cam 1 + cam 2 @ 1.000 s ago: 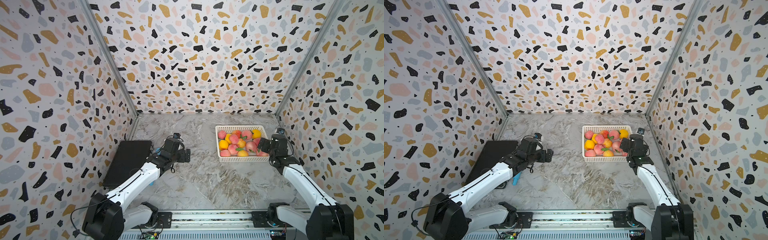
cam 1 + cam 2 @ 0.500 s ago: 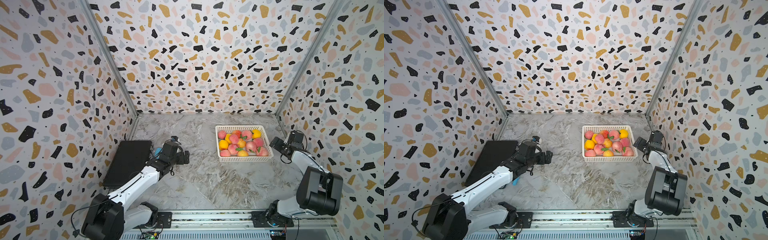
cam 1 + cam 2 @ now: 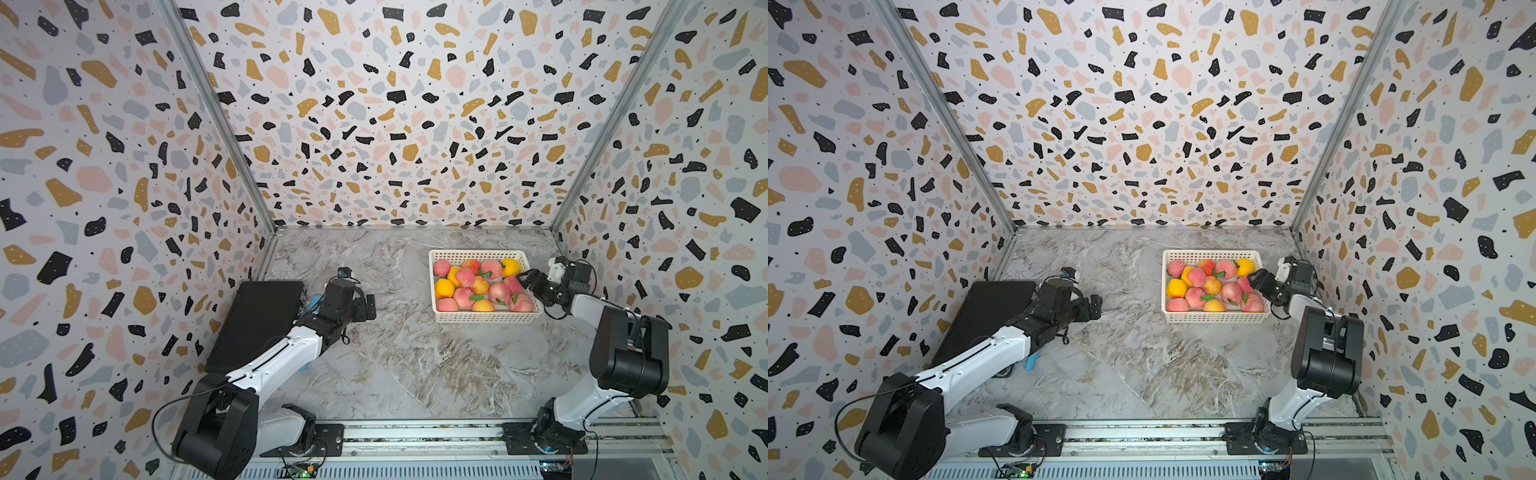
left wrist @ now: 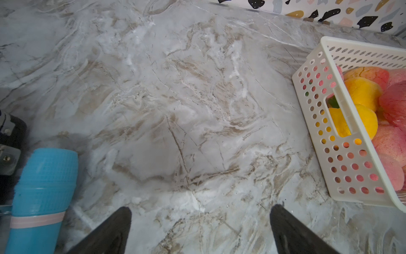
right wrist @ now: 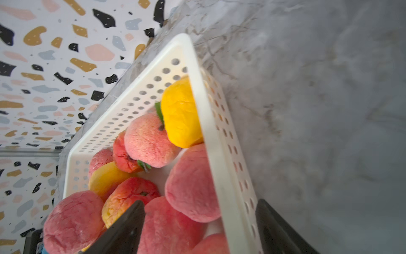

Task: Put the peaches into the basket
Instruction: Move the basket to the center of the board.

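Note:
The white perforated basket [image 3: 484, 318] [image 3: 1214, 316] stands at the back right of the marble table, and several pink, orange and yellow peaches [image 3: 465, 276] [image 3: 1196, 276] lie in it. My right gripper [image 3: 532, 284] [image 3: 1260, 282] [image 5: 198, 204] is at the basket's right wall [image 5: 211, 132], open and straddling it. One of its fingers [image 5: 123, 231] is inside among the peaches and the other is outside; it holds nothing. My left gripper [image 3: 368, 307] [image 3: 1094, 307] [image 4: 201, 211] hangs open over bare table left of the middle, with nothing between its fingers. No peach shows outside the basket.
A flat black box [image 3: 257, 320] [image 3: 984, 316] lies along the left wall. A blue cylindrical tool [image 4: 44, 182] [image 3: 1032, 361] lies beside it, partly under my left arm. The right wall is close behind my right gripper.
My right arm folded back, and its gripper swung out to the right of the basket and then in onto the basket's right wall. Its jaws narrowed slightly. The left arm barely moved.

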